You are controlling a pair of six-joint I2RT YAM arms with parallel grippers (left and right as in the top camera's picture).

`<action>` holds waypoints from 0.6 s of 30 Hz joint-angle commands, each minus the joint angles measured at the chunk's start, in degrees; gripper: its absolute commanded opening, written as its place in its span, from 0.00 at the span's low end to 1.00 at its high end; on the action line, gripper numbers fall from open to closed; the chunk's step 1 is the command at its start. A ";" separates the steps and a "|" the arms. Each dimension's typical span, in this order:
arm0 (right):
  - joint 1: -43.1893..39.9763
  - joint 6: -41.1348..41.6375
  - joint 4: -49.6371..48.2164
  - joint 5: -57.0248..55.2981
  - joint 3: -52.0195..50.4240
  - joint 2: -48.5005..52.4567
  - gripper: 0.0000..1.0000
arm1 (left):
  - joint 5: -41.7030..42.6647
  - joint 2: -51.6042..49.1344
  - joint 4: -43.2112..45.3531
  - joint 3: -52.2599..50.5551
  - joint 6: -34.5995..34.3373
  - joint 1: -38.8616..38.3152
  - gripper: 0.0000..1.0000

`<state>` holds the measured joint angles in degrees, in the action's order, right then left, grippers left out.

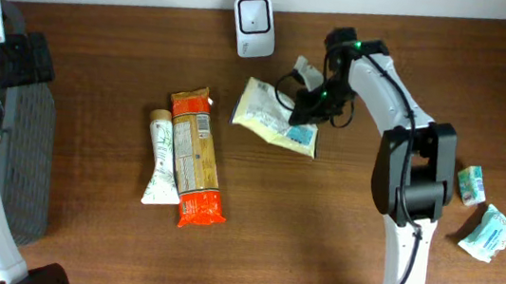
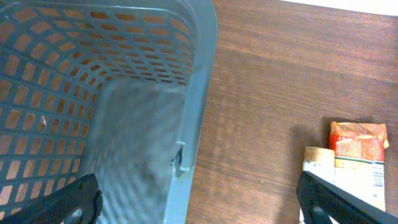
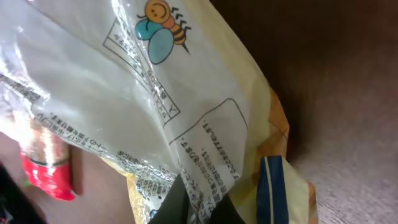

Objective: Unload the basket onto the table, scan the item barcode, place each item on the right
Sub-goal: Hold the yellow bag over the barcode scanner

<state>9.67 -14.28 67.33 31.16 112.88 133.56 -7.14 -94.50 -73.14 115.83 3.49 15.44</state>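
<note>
Overhead: grips the right edge of the pale yellow crinkly plastic pouch with the right gripper, near the white boxy scanner at the far side of the brown wooden table.

Left wrist: holds the left gripper spread wide, grasping nothing, above the rim of the grey perforated plastic basket.

Right wrist: pinches the pouch, bee drawing up, between dark fingers.

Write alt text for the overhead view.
The right gripper is shut on a pale yellow packet near a white scanner on a wooden table. An orange packet and a tube lie to its left, a grey basket farther left.
</note>
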 commanded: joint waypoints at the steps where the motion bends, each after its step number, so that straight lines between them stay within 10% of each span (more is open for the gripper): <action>1: 4.61 -0.50 0.11 2.49 4.17 -12.90 0.04 | -0.22 0.61 -0.02 0.31 0.72 0.11 0.99; 13: 18.82 1.84 -3.96 -41.86 4.39 -24.83 0.04 | -0.22 0.61 -0.02 0.31 0.72 0.11 0.99; 18: 18.75 5.22 -25.79 -66.10 4.39 -23.30 0.04 | -0.22 0.61 -0.02 0.31 0.72 0.11 0.99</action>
<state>28.49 -10.22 47.44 -23.40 116.27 110.10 -7.11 -94.50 -73.28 115.83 3.49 15.44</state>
